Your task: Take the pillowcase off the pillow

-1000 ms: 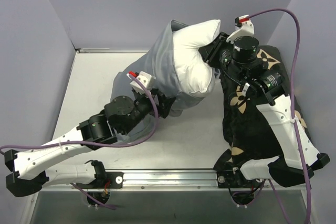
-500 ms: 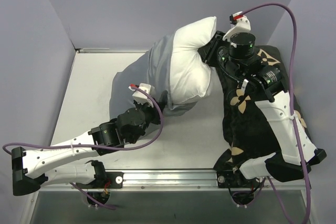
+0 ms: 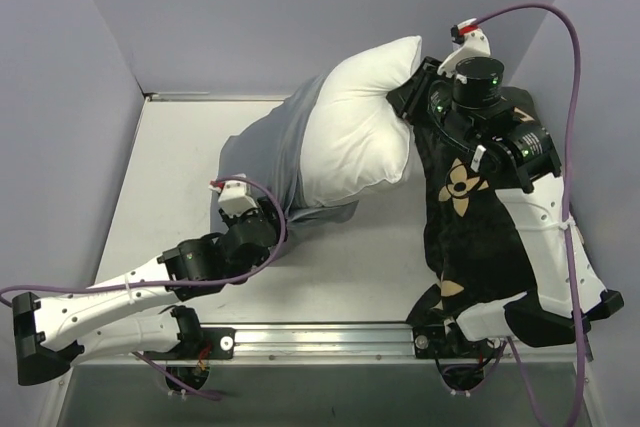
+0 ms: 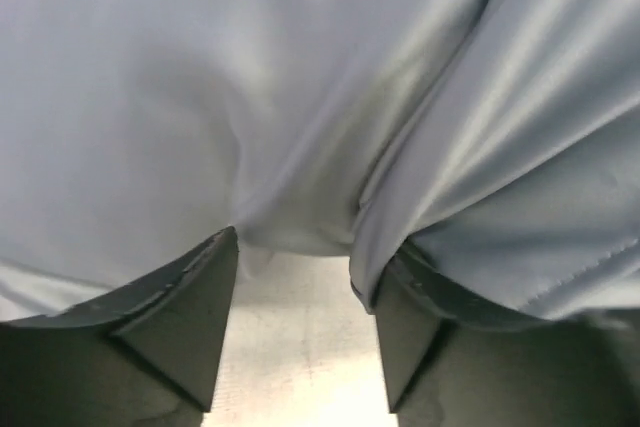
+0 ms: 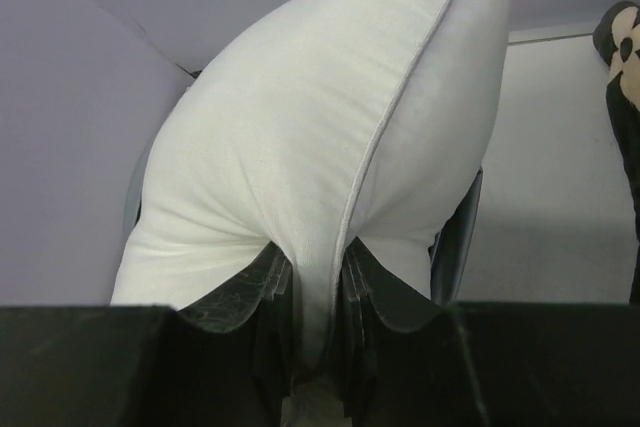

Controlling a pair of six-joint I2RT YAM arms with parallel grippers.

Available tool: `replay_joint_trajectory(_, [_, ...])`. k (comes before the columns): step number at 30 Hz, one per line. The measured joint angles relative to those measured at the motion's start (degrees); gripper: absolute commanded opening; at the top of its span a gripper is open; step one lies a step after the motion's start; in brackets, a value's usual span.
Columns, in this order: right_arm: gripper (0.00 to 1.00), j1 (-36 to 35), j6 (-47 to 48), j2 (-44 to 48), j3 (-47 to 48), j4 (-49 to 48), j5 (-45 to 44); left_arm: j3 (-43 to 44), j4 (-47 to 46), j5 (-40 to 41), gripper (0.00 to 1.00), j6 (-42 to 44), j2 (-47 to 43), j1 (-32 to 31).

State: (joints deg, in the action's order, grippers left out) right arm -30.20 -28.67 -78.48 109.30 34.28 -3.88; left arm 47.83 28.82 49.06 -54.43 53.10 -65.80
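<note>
Clamping the seam of the pillow directly ahead, the right gripper is anchoring it while the left gripper is open at a fold of the pillowcase; the slick fabric is probably risking slip-out under tension.

Bolted at the metal rail, the left arm and right arm wear white shells over black cylindrical joints. A purple cable loops along each, ending at a white-and-red connector. The left hand and right hand have matte black fingers.
</note>
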Motion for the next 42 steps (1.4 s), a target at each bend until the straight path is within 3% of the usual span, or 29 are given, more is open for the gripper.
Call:
replay_joint_trajectory(4, [0.0,2.6,-0.9,0.1,0.2,-1.0,6.6,4.2,-0.2,1.9,0.74,7.4,-1.1,0.3])
replay_joint_trajectory(10, [0.0,3.2,-1.0,0.1,-0.2,-4.9,16.1,20.7,-11.5,2.2,0.79,24.3,0.3,2.7])
replay_joint_trajectory(16, [0.0,3.3,-0.9,0.2,-1.5,-8.7,23.5,39.1,-16.3,-11.0,0.82,32.1,11.0,16.6])
replay_joint_trajectory(23, [0.0,3.3,-0.8,0.1,-1.9,-11.4,30.5,42.7,-17.3,-32.0,0.8,34.1,23.2,28.6])
replay_joint_trajectory(25, [0.0,3.6,-0.8,0.0,-2.1,-11.3,30.8,43.9,-18.1,-35.1,0.74,34.1,26.1,30.1])
replay_joint_trajectory(26, [0.0,3.8,-0.8,-0.1,-2.3,-11.2,30.8,44.2,-18.7,-36.1,0.65,34.0,27.1,30.7])
replay_joint_trajectory(27, [0.0,3.9,-0.8,-0.2,-2.6,-11.3,30.9,44.3,-19.1,-36.4,0.45,33.8,27.7,31.2])
replay_joint_trajectory(30, [0.0,3.9,-0.9,-0.2,-3.0,-11.4,31.8,44.8,-19.2,-36.4,0.11,32.9,28.9,33.0])
replay_joint_trajectory(32, [0.0,3.9,-0.9,-0.2,-3.0,-11.9,32.4,45.1,-19.2,-37.1,0.0,31.9,30.1,34.9])
replay_joint_trajectory(36, [0.0,3.9,-0.9,-0.1,-3.0,-12.2,32.7,44.3,-19.5,-37.3,0.0,30.5,33.6,38.6])
replay_joint_trajectory(42, [0.0,4.0,-0.8,0.0,-3.0,-11.7,32.1,35.1,-20.6,-35.3,0.0,26.0,37.4,41.8])
